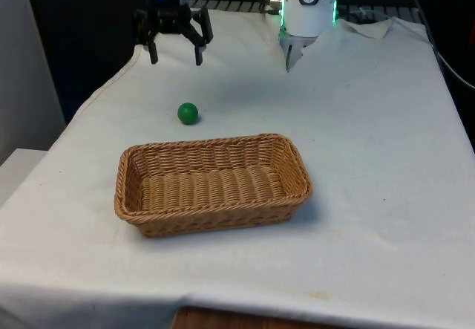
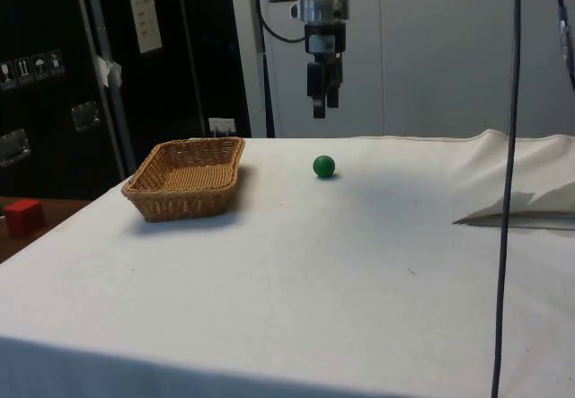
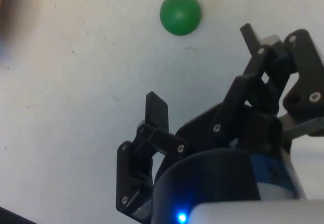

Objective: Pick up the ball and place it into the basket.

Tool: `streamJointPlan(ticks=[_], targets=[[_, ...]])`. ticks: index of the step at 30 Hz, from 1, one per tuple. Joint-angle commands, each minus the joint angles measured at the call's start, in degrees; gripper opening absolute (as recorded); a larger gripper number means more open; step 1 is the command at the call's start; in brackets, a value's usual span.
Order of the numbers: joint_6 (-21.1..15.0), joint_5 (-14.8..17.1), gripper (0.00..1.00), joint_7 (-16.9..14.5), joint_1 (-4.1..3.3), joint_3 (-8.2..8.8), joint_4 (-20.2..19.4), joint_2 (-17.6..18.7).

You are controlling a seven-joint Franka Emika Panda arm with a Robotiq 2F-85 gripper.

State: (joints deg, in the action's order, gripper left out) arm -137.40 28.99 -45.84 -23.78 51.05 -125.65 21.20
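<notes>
Black gripper (image 1: 175, 55) hangs above the surface (image 1: 371, 158), jaws spread and empty, beyond the green ball (image 1: 188, 113); the wicker basket (image 1: 212, 183) sits nearer, nothing between.

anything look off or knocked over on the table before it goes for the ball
Nothing stands out. The green ball rests on the cloth, apart from the wicker basket, which sits upright and empty. The hand hangs open above the table. The cloth is rumpled at one far corner, away from both.
</notes>
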Motion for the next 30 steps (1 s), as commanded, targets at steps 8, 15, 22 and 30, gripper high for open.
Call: streamJointPlan(ticks=[8,15,22,30], targets=[[-1.8,5.1,1.00,-2.5,0.29,-1.43,-0.8,1.9],[-2.1,8.7,1.00,-4.1,0.29,-2.18,-0.7,3.9],[-1.6,12.8,1.00,-5.8,-0.06,-2.75,-0.3,6.9],[-2.6,17.9,1.00,-9.1,0.40,-3.44,1.4,10.3]])
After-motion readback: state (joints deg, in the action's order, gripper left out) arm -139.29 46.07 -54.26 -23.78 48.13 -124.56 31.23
